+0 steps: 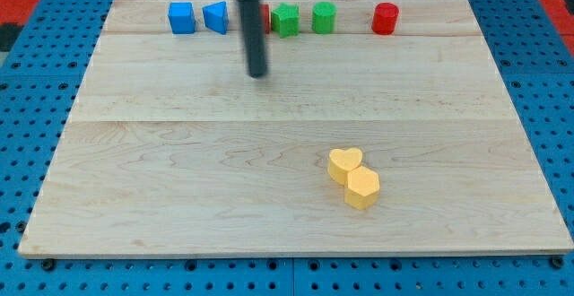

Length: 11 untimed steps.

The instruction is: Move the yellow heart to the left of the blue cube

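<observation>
The yellow heart [343, 164] lies on the wooden board [179, 170] at the view's lower right of centre. A yellow hexagon block [362, 188] touches it just below and to its right. The blue cube [182, 17] sits at the view's top left, near the board's top edge. My tip [258, 73] is on the board below the top row of blocks, to the right of and below the blue cube. It is far up and to the left of the yellow heart and touches no block.
Along the top edge, to the right of the blue cube, stand a blue angular block [216, 17], a red block [264, 17] partly hidden behind the rod, a green star-like block [286, 19], a green block [324, 17] and a red block [385, 18].
</observation>
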Available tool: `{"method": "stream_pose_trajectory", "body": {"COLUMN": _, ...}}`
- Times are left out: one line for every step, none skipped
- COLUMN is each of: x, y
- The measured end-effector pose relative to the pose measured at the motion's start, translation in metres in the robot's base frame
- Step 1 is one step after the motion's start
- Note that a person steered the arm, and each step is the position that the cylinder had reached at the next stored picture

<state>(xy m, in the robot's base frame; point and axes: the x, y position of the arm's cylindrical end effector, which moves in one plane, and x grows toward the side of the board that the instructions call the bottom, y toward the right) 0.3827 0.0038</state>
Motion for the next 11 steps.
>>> {"method": "stream_pose_trajectory", "body": {"x": 0.07, "y": 0.1}}
{"method": "stream_pose_trajectory", "body": {"x": 0.148, "y": 0.185}}
{"method": "stream_pose_trajectory", "body": {"x": 0.224, "y": 0.179}}
{"method": "stream_pose_trajectory", "body": {"x": 0.186, "y": 0.142}}
{"method": "stream_pose_trajectory", "body": {"x": 0.158, "y": 0.099}}
{"method": "stream_pose_trajectory", "body": {"x": 0.144, "y": 0.058}}
{"method": "stream_pose_trajectory", "body": {"x": 0.14, "y": 0.044}}
{"method": "stream_pose_trajectory", "body": {"x": 0.097, "y": 0.009}}
{"method": "stream_pose_trajectory", "body": {"x": 0.042, "y": -0.045}}
{"method": "stream_pose_trajectory", "body": {"x": -0.009, "y": -0.094}}
{"method": "stream_pose_trajectory", "body": {"x": -0.028, "y": -0.048}}
